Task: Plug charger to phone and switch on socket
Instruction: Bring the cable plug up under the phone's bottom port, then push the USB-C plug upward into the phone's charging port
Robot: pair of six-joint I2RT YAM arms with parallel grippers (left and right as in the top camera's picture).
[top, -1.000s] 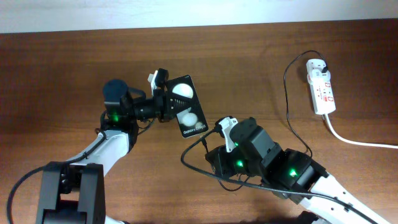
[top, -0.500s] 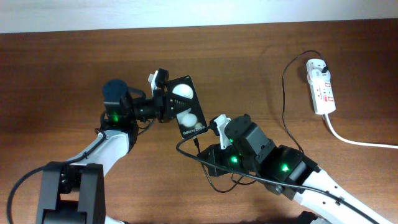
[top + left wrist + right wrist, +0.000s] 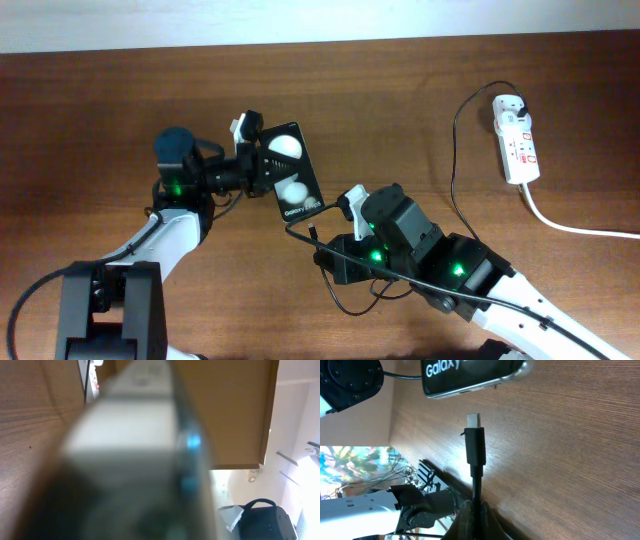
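My left gripper (image 3: 260, 166) is shut on the phone (image 3: 290, 178), a black glossy slab with two white spots and white lettering at its near end, held above the table. In the left wrist view the phone (image 3: 135, 455) is a close blur that hides the fingers. My right gripper (image 3: 330, 248) is shut on the charger cable (image 3: 476, 450). In the right wrist view the gripper (image 3: 476, 512) points the plug tip (image 3: 474, 420) at the phone's lettered end (image 3: 470, 375), a short gap below it. The socket (image 3: 517, 138) lies at the far right with the black plug head (image 3: 524, 105) in it.
The thick white cord (image 3: 580, 226) runs from the socket to the right edge. The thin black cable (image 3: 455, 150) goes from the socket down to a loop (image 3: 345, 300) under my right arm. The wooden table (image 3: 120, 100) has a pale wall at its far edge.
My right gripper moved left with the plug tip to just below the phone, then held still. My left gripper shifted the phone a little to the left.
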